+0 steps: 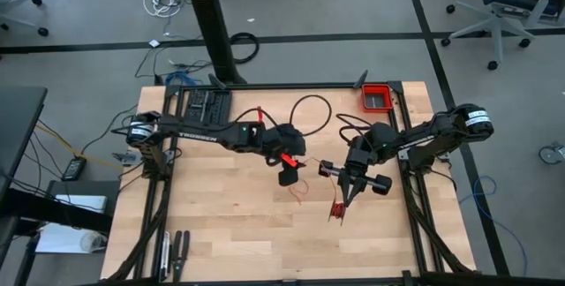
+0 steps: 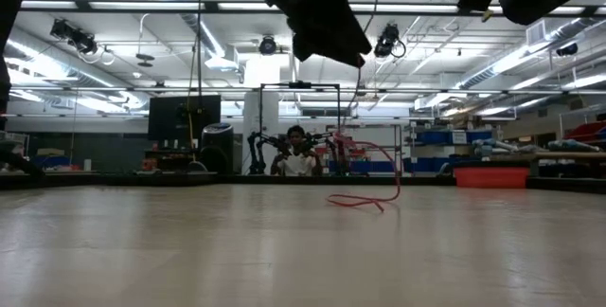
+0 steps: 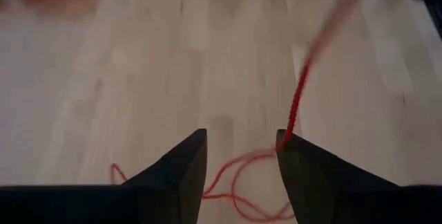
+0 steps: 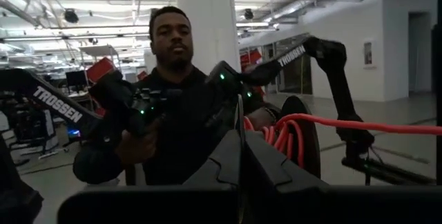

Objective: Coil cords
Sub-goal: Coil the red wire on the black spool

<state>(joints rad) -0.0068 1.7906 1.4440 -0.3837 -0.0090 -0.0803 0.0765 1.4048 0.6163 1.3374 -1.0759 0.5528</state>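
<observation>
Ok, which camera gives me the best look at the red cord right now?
The left wrist view: the red cord runs past the open left fingers down to loose loops on the table. The low view shows one looped strand. The high view shows only thin bits. The right wrist view clearly shows the coiled part.

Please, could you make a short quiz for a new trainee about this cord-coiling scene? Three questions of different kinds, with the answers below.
1. True or false: the left end effector is shut on the thin bright red cord.
2. Where is the red rectangular plastic bin? A: by a corner of the light wooden table, on the right arm's side. B: under the left arm. C: between the left end effector's fingers.
3. Fill in: the fingers of the right end effector are ___.

Key
1. False: its fingers stand apart, and the cord runs along one of them.
2. A.
3. Shut.
</observation>
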